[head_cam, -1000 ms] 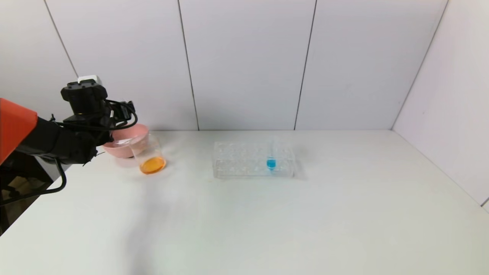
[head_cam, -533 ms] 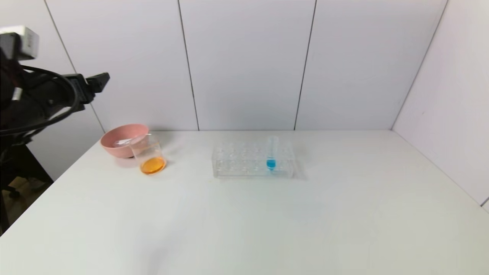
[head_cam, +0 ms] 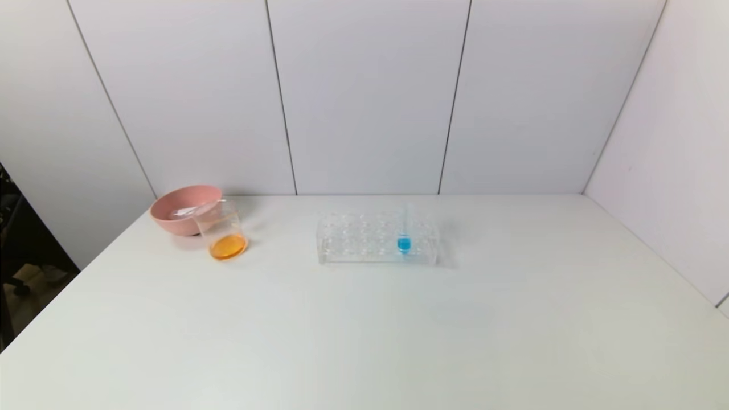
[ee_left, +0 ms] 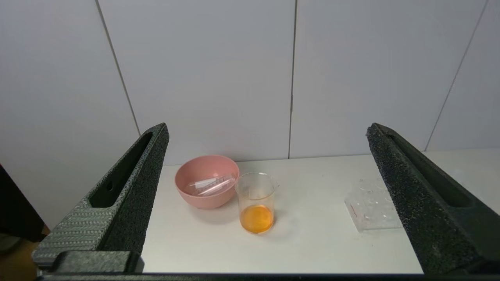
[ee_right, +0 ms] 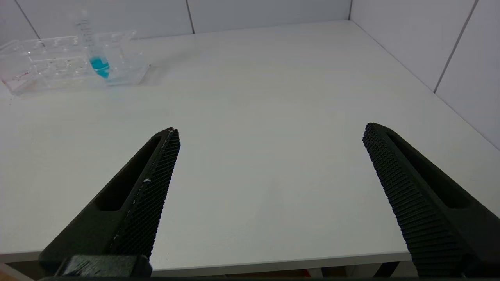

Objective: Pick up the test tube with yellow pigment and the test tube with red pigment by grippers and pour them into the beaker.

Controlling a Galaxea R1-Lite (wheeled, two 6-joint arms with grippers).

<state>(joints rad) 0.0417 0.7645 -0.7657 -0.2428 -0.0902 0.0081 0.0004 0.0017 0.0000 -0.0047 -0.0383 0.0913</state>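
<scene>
The beaker (head_cam: 221, 230) stands at the table's back left with orange liquid in its bottom; it also shows in the left wrist view (ee_left: 256, 203). Clear empty tubes (ee_left: 209, 185) lie in the pink bowl (head_cam: 183, 208) behind it. No tube with yellow or red liquid shows. Neither gripper shows in the head view. My left gripper (ee_left: 267, 130) is open and empty, held back off the table's left side. My right gripper (ee_right: 269, 130) is open and empty, low at the table's front edge.
A clear tube rack (head_cam: 377, 238) stands mid-table with one tube of blue liquid (head_cam: 404, 230) upright in it; it also shows in the right wrist view (ee_right: 70, 64). White walls close the back and right. The table's left edge (head_cam: 68, 285) drops off.
My left arm has lifted away from the pink bowl and withdrawn out of the head view to the left. The beaker, bowl and rack have not moved.
</scene>
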